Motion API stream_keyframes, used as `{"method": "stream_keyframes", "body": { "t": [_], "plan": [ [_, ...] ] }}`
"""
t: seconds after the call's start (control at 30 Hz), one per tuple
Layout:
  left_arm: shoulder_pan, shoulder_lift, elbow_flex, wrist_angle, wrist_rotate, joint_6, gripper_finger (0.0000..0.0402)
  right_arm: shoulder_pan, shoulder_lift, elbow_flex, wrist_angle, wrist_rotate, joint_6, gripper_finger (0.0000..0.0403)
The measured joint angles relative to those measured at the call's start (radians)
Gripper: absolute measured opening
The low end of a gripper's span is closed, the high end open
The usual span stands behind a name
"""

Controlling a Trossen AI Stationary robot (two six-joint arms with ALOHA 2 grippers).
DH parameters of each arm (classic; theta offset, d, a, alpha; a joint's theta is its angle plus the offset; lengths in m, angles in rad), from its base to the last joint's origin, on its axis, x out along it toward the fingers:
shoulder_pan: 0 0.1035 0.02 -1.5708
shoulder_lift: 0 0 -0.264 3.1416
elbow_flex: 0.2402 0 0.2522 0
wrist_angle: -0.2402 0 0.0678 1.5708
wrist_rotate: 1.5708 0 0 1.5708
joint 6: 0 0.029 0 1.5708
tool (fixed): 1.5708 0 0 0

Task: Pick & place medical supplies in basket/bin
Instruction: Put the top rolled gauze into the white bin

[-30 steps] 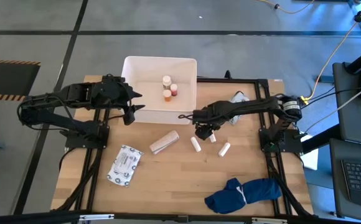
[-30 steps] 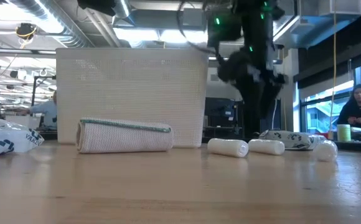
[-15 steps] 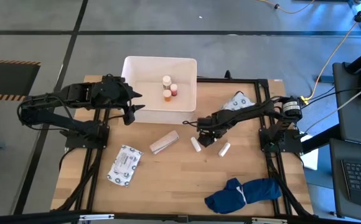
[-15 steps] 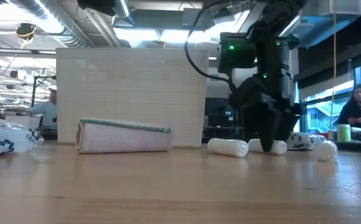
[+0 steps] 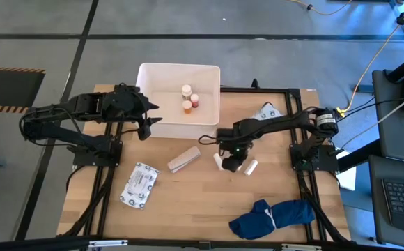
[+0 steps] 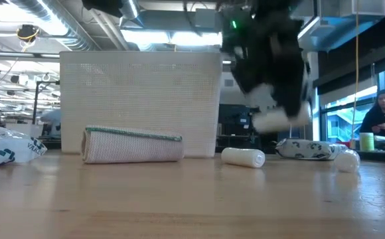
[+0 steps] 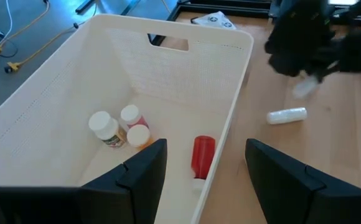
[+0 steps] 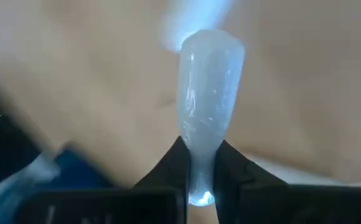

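Note:
My right gripper (image 5: 232,156) hangs over the table's middle, shut on a small white cylinder (image 6: 282,121) that is lifted off the wood. Two more white cylinders (image 5: 218,162) (image 5: 251,167) lie on their sides either side of it. The white bin (image 5: 180,118) stands at the far middle with small orange, red and white-capped bottles (image 7: 121,126) inside. My left gripper (image 7: 205,186) waits open above the bin's near left corner. A tan bandage roll (image 5: 184,159) and a white printed packet (image 5: 139,185) lie on the table nearer the front. My right gripper pinches one end of the white cylinder (image 8: 199,163) between its two fingers. The fingers slant down from above. The rest of the cylinder (image 8: 210,87) sticks out past the fingertips. In the low view it hangs clear of the table.
A second white printed packet (image 5: 268,111) lies at the far right beside the bin. A dark blue cloth bundle (image 5: 272,216) lies near the front right. A person (image 6: 384,116) sits in the room beyond the table. Bare wood shows at the front middle.
My right gripper came down onto the middle white cylinder, rolling its wrist, and shut on it. It has since risen, and the cylinder is lifted clear of the table. The other two cylinders have stayed where they were.

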Motion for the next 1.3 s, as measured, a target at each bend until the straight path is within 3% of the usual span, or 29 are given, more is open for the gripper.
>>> {"method": "stream_keyframes", "body": {
  "t": [0.13,0.27,0.37,0.5,0.6,0.67,0.87,1.3],
  "plan": [
    [0.0,0.0,0.0,-0.009,0.0,0.0,0.0212,0.025,0.0,0.178,-0.088,-0.106,-0.127,0.0042],
    [0.0,0.0,0.0,-0.01,0.001,-0.001,0.0212,0.033,0.0,0.404,-0.134,-0.082,-0.188,0.0066],
    [0.0,0.0,0.0,-0.01,0.002,-0.003,0.0212,0.024,0.0,0.58,-0.129,0.047,-0.257,0.006],
    [0.0,0.0,0.0,-0.019,0.002,-0.003,0.0212,-0.008,0.0,0.773,-0.109,0.337,-0.383,0.0042],
    [0.0,0.0,0.0,-0.027,0.002,-0.003,0.0212,-0.05,0.0,0.876,-0.006,0.555,-0.448,0.0041],
    [0.0,0.0,0.0,-0.037,0.002,-0.01,0.0212,-0.087,0.0,0.914,0.109,0.608,-0.473,0.0043],
    [0.0,0.0,0.0,-0.057,0.002,-0.03,0.0212,-0.201,0.034,0.94,0.351,0.569,-0.536,0.0043],
    [0.0,0.0,0.0,-0.069,0.002,-0.081,0.0212,-0.311,0.345,0.938,0.349,0.412,-0.559,0.0044]
  ]
}}
